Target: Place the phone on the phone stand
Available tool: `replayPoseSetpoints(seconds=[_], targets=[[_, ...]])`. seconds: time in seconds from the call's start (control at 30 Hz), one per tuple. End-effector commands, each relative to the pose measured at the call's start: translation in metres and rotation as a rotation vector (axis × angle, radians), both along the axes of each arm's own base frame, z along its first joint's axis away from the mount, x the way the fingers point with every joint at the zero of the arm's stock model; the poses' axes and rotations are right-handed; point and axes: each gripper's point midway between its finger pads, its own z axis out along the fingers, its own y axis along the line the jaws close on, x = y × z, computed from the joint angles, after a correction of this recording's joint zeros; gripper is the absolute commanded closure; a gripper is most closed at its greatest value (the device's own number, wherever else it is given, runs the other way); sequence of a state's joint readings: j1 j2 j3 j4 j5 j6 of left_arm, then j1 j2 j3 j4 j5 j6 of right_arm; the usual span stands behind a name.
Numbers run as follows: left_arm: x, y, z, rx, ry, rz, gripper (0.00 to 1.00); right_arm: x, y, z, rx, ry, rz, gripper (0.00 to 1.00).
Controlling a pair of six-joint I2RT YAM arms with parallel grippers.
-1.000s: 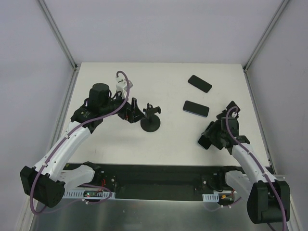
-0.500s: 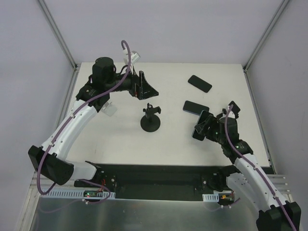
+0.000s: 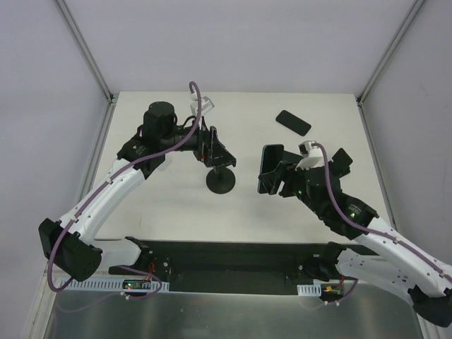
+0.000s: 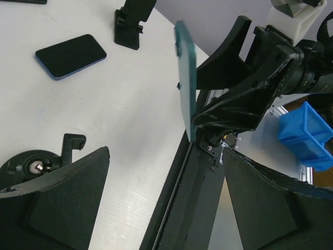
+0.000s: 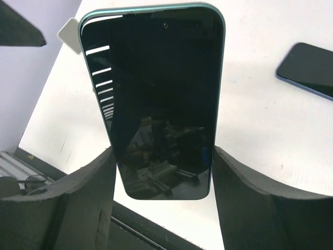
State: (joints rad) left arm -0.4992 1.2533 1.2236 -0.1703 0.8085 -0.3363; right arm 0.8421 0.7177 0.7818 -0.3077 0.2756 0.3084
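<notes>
The phone (image 3: 268, 168) is dark-screened with a teal rim and is held upright above the table, just right of the phone stand (image 3: 221, 181). My right gripper (image 3: 281, 178) is shut on its lower sides. In the right wrist view the phone (image 5: 156, 99) fills the space between the fingers (image 5: 78, 198) of the right gripper (image 5: 162, 152). The left wrist view shows the phone edge-on (image 4: 186, 78). My left gripper (image 3: 219, 152) hangs open just above and behind the stand, nothing between its jaws (image 4: 166, 156). The stand's black round base and clip (image 4: 36, 165) show at lower left there.
A second dark phone (image 3: 293, 122) lies flat at the back right. Another, blue-edged phone (image 4: 70, 55) lies flat beyond the held one, also seen in the right wrist view (image 5: 307, 70). A small black bracket (image 3: 340, 159) stands at the right. A blue bin (image 4: 307, 136) sits off the table.
My right arm has swung left and lifted, carrying the phone upright to just right of the stand. My left gripper went from the stand's left side, back, then over the stand.
</notes>
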Motion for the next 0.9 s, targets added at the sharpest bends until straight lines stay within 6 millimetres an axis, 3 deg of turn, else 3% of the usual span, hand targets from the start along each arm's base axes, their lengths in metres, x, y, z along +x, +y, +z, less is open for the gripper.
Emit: replayPoseSetpoints(seconds=[0.0, 0.33, 0.47, 0.5, 0.6, 0.87], targets=[[-0.015, -0.006, 0.018, -0.036, -0.124, -0.052, 0.12, 0.007, 0.024, 0.047, 0.006, -0.138, -0.013, 0.99], [-0.022, -0.019, 0.006, -0.028, -0.065, -0.103, 0.17, 0.001, 0.072, 0.071, -0.069, -0.241, 0.034, 0.99], [-0.022, -0.024, -0.002, -0.021, -0.034, -0.123, 0.30, -0.003, 0.087, 0.071, -0.083, -0.262, 0.063, 0.99], [-0.021, -0.025, -0.004, -0.018, -0.026, -0.124, 0.38, -0.003, 0.088, 0.072, -0.083, -0.265, 0.064, 0.99], [-0.021, -0.026, -0.006, -0.019, -0.012, -0.132, 0.49, -0.005, 0.094, 0.071, -0.093, -0.272, 0.069, 0.99], [-0.023, -0.030, -0.011, -0.012, -0.006, -0.152, 0.62, -0.008, 0.103, 0.064, -0.130, -0.287, 0.085, 0.99]])
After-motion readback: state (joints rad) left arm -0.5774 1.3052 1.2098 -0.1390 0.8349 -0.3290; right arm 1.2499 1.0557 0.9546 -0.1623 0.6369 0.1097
